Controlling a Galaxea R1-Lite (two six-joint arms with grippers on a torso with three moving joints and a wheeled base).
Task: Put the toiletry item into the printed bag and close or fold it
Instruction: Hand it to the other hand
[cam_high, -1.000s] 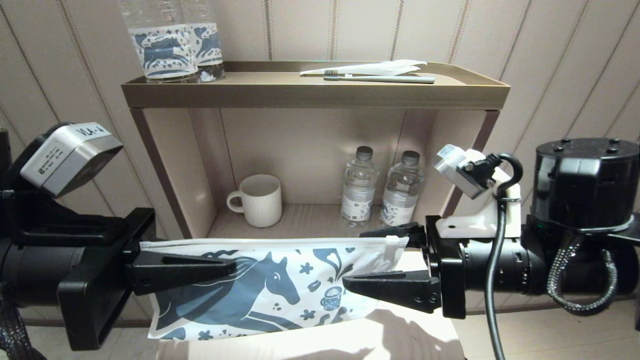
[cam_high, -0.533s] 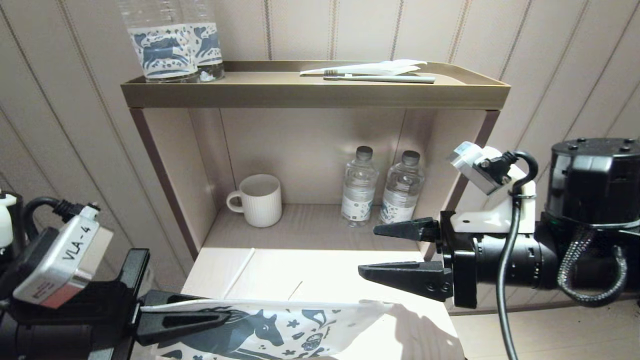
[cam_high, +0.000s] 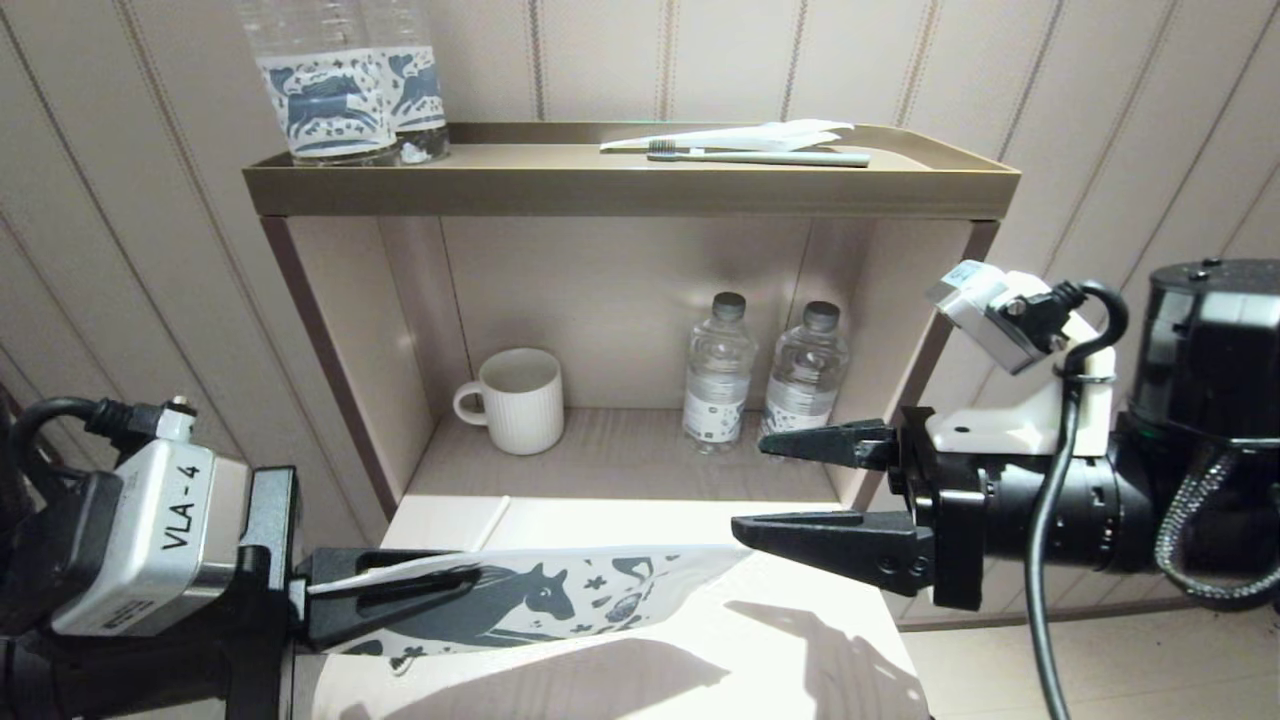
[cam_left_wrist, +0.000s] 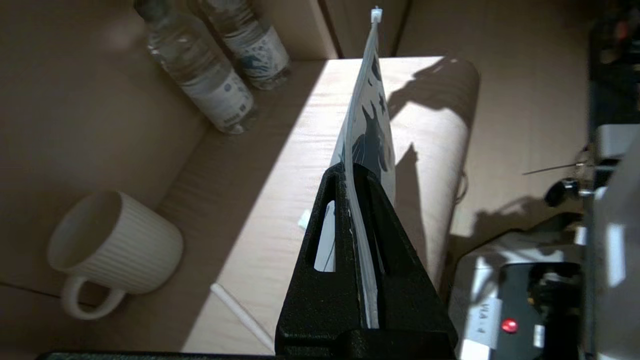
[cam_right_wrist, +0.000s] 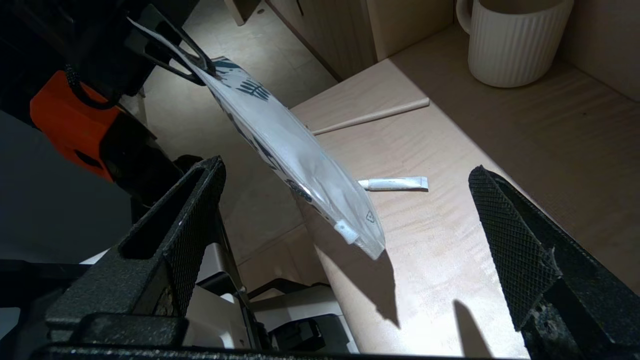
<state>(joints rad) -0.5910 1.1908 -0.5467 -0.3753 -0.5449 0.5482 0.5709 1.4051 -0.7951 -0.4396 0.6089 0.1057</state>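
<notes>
The printed bag (cam_high: 560, 600), white with a blue-grey horse, hangs nearly flat over the table's front part. My left gripper (cam_high: 465, 588) is shut on its left end, and the bag's edge is pinched between the black fingers (cam_left_wrist: 350, 172). My right gripper (cam_high: 750, 487) stands open just beyond the bag's right end, touching nothing. In the right wrist view the bag (cam_right_wrist: 295, 150) slopes down between the spread fingers, its zip slider (cam_right_wrist: 346, 232) at the low end. A small white toiletry tube (cam_right_wrist: 395, 184) lies on the table beneath.
A thin white stick (cam_right_wrist: 370, 116) lies on the table near the shelf. In the open shelf stand a ribbed mug (cam_high: 520, 400) and two water bottles (cam_high: 718, 370). The top tray (cam_high: 630, 190) holds two printed bottles, a toothbrush (cam_high: 760, 157) and a white wrapper.
My left gripper has carried the bag down, out from between the right gripper's open fingers, and tipped it flatter. The right gripper has drawn back to the right.
</notes>
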